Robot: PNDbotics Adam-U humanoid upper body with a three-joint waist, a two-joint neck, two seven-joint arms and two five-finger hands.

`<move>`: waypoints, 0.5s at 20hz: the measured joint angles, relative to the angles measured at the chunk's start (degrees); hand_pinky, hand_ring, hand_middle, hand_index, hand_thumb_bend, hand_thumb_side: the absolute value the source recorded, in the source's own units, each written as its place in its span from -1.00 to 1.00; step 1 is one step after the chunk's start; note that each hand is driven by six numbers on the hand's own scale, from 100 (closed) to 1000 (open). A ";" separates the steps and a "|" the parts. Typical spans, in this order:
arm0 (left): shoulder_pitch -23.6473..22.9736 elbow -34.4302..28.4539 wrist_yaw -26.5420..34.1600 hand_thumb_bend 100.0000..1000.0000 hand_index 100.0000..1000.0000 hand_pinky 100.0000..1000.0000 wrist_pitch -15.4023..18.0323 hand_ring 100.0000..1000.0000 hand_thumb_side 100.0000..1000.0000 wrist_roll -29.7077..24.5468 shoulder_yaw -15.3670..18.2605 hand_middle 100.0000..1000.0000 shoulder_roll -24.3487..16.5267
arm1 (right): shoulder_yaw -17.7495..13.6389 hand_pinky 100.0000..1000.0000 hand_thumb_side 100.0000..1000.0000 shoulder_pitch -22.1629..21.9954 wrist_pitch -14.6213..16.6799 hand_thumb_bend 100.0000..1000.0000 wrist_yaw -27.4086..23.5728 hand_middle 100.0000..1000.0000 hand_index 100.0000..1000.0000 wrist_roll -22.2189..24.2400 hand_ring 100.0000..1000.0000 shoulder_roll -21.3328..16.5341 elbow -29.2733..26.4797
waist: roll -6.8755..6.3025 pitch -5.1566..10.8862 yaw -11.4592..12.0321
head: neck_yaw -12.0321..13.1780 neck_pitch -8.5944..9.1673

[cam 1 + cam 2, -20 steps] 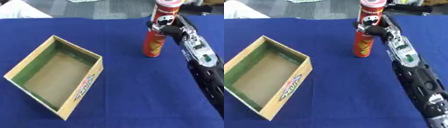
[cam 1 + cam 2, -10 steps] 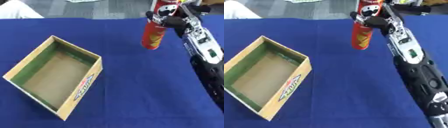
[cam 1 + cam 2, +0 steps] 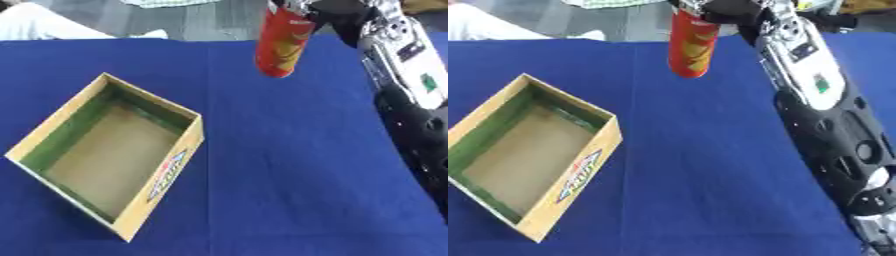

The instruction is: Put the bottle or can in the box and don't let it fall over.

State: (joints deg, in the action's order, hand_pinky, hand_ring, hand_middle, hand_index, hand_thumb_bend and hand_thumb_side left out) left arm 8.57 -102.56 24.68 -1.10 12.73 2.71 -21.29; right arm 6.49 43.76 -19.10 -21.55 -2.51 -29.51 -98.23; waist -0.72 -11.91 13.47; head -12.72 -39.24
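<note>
the right hand (image 3: 726, 9) is clamped round the top of a tall red tube can (image 3: 283, 44), lifted off the blue cloth worktop (image 3: 289, 165), right of the open cardboard box (image 3: 109, 152).

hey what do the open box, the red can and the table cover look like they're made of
Box: probably cardboard, matte tan walls and floor, green inner lining, printed side.
Red can: likely a paperboard tube with a glossy printed wrap, given its faint sheen; metal can't be ruled out.
Table cover: seemingly blue fabric, matte, with a faint seam.
</note>
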 measured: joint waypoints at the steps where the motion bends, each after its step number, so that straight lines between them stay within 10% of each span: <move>1: 0.00 0.07 0.00 -0.13 0.68 0.42 0.00 0.87 0.81 0.00 0.00 0.77 0.00 | 0.63 0.81 -1.00 0.71 -0.56 -0.60 0.00 0.96 -0.39 0.46 1.00 0.52 -0.39 | 0.07 0.10 0.00 | -0.03 -0.02; 10: -0.05 0.14 0.06 -0.13 0.68 0.42 -0.01 0.87 0.81 -0.01 -0.01 0.77 0.00 | 6.10 0.81 -1.00 6.71 -4.37 -0.61 -0.51 0.97 -0.39 4.67 1.00 7.14 -1.13 | 0.19 0.46 0.34 | -0.51 -0.45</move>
State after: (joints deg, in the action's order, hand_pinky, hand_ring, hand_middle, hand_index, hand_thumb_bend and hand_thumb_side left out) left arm 8.52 -102.42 24.74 -1.11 12.72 2.70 -21.29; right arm 12.59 50.47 -23.47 -22.05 2.17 -22.37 -99.36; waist -0.53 -11.45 13.81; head -13.23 -39.70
